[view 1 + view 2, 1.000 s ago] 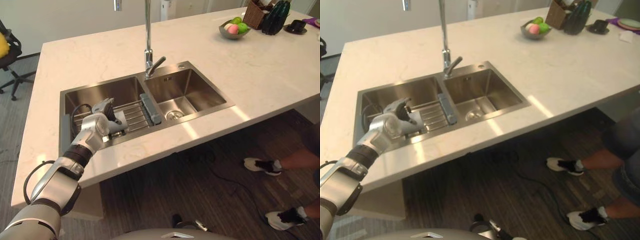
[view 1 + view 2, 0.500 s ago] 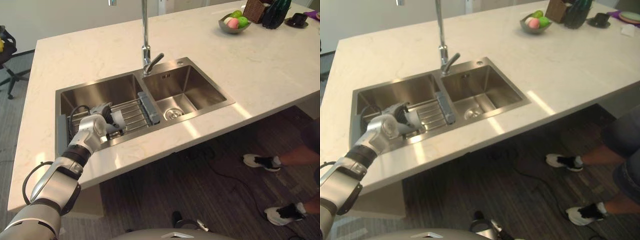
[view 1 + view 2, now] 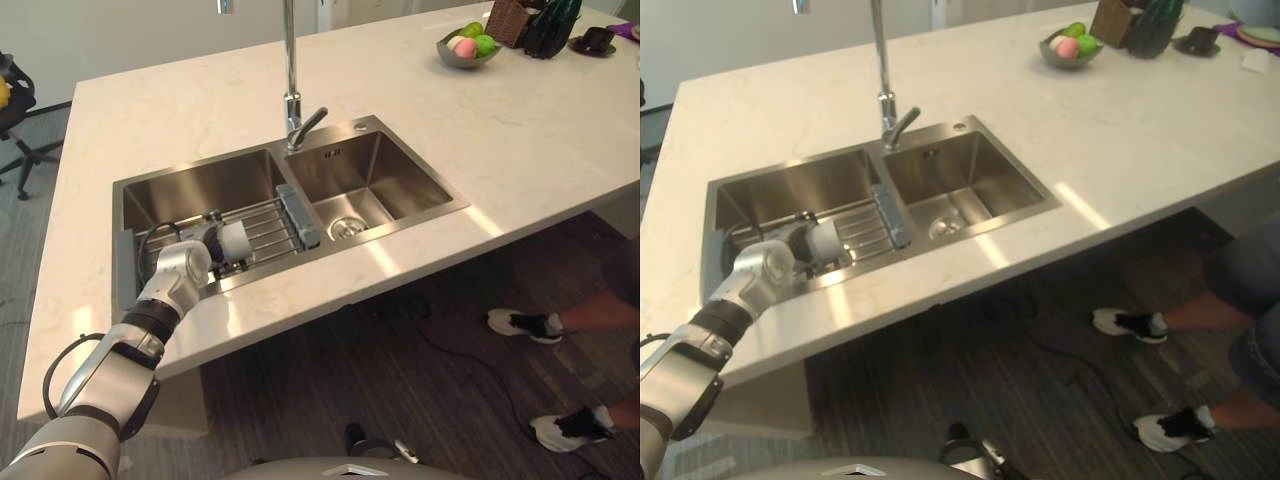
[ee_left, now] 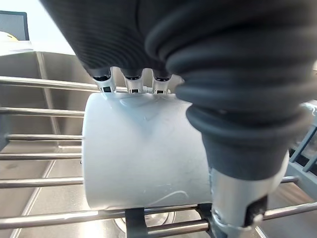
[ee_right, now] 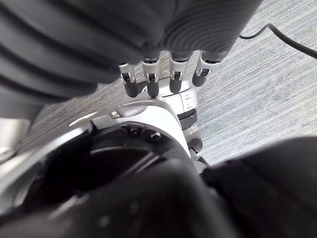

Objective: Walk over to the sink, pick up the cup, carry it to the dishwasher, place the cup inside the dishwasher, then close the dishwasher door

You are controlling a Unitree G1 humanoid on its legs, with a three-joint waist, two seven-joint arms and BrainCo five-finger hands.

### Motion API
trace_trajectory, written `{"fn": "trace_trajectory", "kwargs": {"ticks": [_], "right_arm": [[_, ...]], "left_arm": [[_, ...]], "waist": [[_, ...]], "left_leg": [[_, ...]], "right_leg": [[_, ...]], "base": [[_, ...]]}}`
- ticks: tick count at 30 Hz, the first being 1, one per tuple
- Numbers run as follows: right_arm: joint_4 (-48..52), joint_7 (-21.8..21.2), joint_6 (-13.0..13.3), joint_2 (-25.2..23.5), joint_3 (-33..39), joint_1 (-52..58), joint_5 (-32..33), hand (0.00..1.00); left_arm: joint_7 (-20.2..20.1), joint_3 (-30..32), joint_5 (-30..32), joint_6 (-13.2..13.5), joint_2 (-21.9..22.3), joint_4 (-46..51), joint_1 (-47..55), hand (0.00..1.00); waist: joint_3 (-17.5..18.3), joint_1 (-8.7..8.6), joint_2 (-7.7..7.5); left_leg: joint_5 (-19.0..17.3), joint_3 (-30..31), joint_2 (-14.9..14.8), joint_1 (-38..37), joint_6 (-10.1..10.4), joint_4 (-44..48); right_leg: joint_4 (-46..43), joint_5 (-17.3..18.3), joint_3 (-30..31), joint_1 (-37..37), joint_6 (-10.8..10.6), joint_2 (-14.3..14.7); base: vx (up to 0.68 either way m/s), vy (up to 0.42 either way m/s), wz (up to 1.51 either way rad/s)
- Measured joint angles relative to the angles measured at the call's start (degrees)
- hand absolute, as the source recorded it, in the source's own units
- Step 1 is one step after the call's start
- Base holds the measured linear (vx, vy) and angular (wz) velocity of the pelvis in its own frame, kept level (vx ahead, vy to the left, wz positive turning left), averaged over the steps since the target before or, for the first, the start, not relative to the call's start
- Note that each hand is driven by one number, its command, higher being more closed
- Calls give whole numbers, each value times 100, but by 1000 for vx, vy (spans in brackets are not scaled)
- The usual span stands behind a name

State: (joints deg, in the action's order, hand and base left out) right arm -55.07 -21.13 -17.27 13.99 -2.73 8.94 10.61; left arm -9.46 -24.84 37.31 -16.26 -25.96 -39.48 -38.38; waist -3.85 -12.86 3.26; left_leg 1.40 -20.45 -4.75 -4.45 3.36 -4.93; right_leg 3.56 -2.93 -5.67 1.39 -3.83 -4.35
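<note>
A white cup (image 3: 236, 240) lies on its side on the wire rack (image 3: 268, 222) across the left basin of the steel sink (image 3: 190, 185). My left hand (image 3: 188, 264) reaches into that basin from the front edge. In the left wrist view the fingers (image 4: 132, 82) curl over the far side of the cup (image 4: 143, 158) and the thumb (image 4: 237, 198) is open at its near side. My right hand (image 5: 158, 82) hangs over the grey floor with its fingers relaxed and nothing in it.
A tall faucet (image 3: 292, 90) rises behind the divider, with the right basin (image 3: 370, 180) beside it. A fruit bowl (image 3: 468, 50) and a basket (image 3: 508, 25) stand far right on the counter. A person's shoes (image 3: 525, 328) are on the floor at the right.
My left hand has dropped lower onto the rack and its fingers are still open round the cup. The view has shifted slightly since one second ago.
</note>
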Motion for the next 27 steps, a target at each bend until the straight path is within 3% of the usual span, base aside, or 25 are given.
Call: {"fn": "trace_trajectory", "kwargs": {"ticks": [27], "right_arm": [[7, -13, -166, -5, -58, 1, 18, 0]], "left_arm": [[-88, 611, 235, -49, 36, -504, 171, 0]], "waist": [[-5, -46, -46]], "left_leg": [[-23, -83, -48, -68, 33, 0]], "right_leg": [[31, -1, 54, 31, 1, 51]], "base": [[1, -2, -1]]}}
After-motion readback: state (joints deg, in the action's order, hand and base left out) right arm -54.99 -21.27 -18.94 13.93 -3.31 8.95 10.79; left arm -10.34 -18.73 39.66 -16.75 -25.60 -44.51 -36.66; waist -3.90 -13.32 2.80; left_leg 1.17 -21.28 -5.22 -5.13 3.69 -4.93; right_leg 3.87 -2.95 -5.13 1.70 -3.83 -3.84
